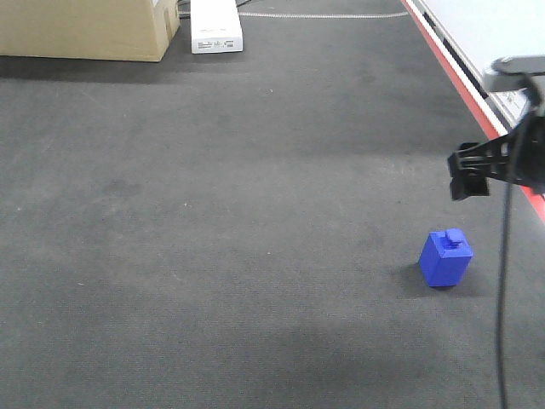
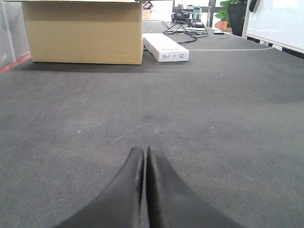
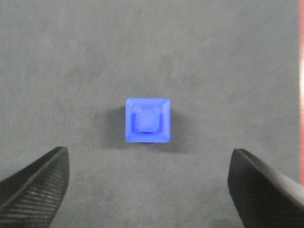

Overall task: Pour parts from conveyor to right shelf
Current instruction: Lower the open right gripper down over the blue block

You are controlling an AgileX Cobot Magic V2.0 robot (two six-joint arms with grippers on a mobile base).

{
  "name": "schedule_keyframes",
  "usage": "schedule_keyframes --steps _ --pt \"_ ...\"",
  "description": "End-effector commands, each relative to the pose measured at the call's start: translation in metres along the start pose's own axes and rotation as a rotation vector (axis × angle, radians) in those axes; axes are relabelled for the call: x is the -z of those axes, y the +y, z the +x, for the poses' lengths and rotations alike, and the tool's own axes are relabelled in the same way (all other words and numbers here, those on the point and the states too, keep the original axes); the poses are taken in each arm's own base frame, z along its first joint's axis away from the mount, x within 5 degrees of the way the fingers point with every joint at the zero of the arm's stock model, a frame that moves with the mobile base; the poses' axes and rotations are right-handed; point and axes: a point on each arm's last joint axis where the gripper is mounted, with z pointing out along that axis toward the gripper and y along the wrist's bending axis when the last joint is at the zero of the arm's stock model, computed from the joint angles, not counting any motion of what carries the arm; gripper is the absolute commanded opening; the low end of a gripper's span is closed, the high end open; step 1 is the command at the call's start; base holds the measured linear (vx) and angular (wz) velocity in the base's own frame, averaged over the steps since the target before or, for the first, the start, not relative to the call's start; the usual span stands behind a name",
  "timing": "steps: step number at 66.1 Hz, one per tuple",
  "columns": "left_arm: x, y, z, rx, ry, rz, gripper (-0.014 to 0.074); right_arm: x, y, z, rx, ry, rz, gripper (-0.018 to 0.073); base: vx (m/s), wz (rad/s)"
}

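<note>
The part [image 1: 445, 258] is a small blue block, box-shaped with a little knob on its top face. It stands upright and alone on the dark grey surface [image 1: 213, 221], low on the right side of the front view with one corner turned toward the camera. At the far left of that view, along the top edge, sits a cardboard box [image 1: 85, 30], and just to its right a flat white case [image 1: 215, 25]; both are well apart from the part. To the right of the part the black right arm [image 1: 490, 166] hangs above the surface, near a red stripe [image 1: 456, 77] that runs along the edge. In the left wrist view the left gripper [image 2: 144, 152] has its two dark fingers pressed together with nothing between them, pointing toward the cardboard box. From the right wrist view the part appears from above as a slightly blurred blue square with the knob in its centre, and the right gripper [image 3: 147, 190] is spread wide, its fingers [image 3: 35, 183] clear of the part on either side.
</note>
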Motion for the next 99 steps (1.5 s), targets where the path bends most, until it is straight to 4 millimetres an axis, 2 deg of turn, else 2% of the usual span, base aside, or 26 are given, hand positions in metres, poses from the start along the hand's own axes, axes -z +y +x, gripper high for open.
schedule_keyframes --steps 1,11,29,60,85,93,99 --pt "0.0 -0.001 -0.013 0.016 -0.082 0.011 -0.0006 0.005 -0.009 -0.016 -0.01 -0.027 -0.043 0.063 0.0 0.0" --pt "0.0 -0.001 -0.013 0.016 -0.082 0.011 -0.0006 -0.015 -0.019 -0.023 0.027 0.049 -0.021 0.0622 0.0 0.0" --pt "0.0 -0.001 -0.013 0.016 -0.082 0.011 -0.0006 -0.05 -0.014 -0.026 0.053 0.142 -0.104 0.0611 0.0 0.0" --pt "0.0 -0.001 -0.013 0.016 -0.082 0.011 -0.0006 -0.1 -0.017 -0.03 0.051 0.207 -0.103 0.0594 0.0 0.0" --pt "0.0 -0.001 -0.013 0.016 -0.082 0.011 -0.0006 -0.138 -0.018 -0.024 0.035 0.305 -0.113 0.0589 0.0 0.0" --pt "0.0 -0.001 -0.013 0.016 -0.082 0.011 -0.0006 -0.14 -0.018 -0.024 0.031 0.309 -0.112 0.053 0.0 0.0" --pt "0.0 -0.001 -0.013 0.016 -0.082 0.011 -0.0006 -0.14 -0.018 -0.023 0.027 0.312 -0.112 0.0414 0.0 0.0"
